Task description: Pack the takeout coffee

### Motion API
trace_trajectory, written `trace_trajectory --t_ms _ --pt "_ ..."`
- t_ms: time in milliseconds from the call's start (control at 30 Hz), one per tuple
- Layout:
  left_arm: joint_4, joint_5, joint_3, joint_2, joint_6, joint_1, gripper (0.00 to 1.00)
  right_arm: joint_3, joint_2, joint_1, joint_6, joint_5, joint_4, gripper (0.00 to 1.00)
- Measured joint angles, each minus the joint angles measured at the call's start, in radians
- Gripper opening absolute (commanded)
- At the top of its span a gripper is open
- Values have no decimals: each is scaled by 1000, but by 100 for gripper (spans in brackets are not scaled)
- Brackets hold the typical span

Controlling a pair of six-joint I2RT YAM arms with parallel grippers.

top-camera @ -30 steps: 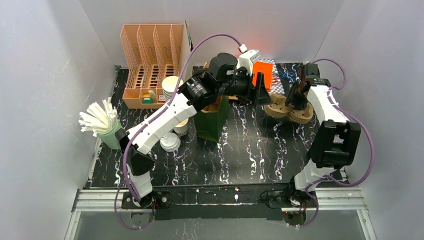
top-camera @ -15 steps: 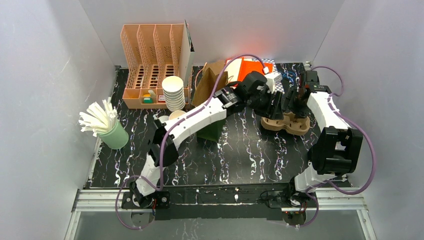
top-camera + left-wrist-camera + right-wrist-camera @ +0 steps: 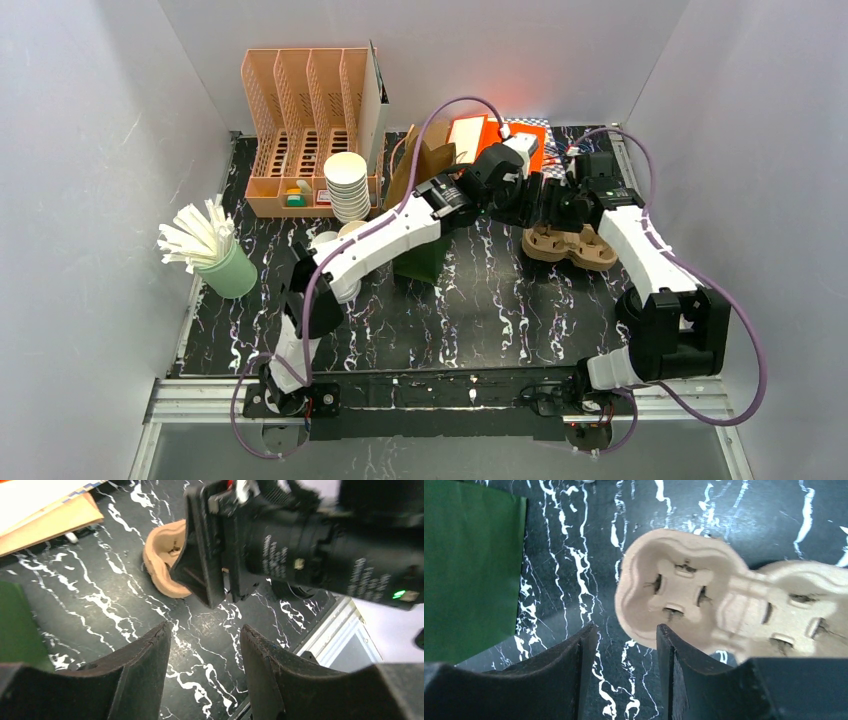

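Note:
The single white paper cup point(image 3: 350, 229) stands left of the green bag point(image 3: 422, 256), mostly hidden behind my left arm; only its rim shows. No lid shows on it. My left gripper point(image 3: 540, 207) point(image 3: 205, 630) is open and empty, hovering over bare table just left of the tan pulp cup carrier point(image 3: 572, 247) point(image 3: 162, 562). My right gripper point(image 3: 566, 210) point(image 3: 626, 630) is open and empty, above the carrier's left cup well point(image 3: 676, 587). The two grippers are very close together; the right gripper's body point(image 3: 280, 545) fills the left wrist view.
A tall stack of nested white cups point(image 3: 347, 186) stands by the peach desk organiser point(image 3: 300, 120). A green holder of white straws point(image 3: 215, 255) is at the left. A brown paper bag point(image 3: 425, 165) and an orange box point(image 3: 470, 135) are at the back.
My left arm came down beside the carrier. My right gripper shifted left over the carrier's left end. Both stayed open.

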Motion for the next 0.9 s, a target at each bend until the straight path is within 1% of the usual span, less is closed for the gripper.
trace_trajectory --t_ms 233,400,533,600,733,900 --pt "13 -105 -55 -102 22 0 51 -3 81 97 -2 43 32 54" --pt "20 -146 -89 -141 44 0 51 8 169 129 14 117 38 49" --pt "19 -160 -113 -158 53 0 51 29 219 149 32 175 35 42" --pt "19 -162 -121 -160 56 0 51 36 227 156 34 193 33 39" --pt "18 -165 -134 -164 62 0 51 44 227 159 40 213 32 38" --pt "19 -169 -144 -168 67 0 52 45 212 162 48 219 20 32"
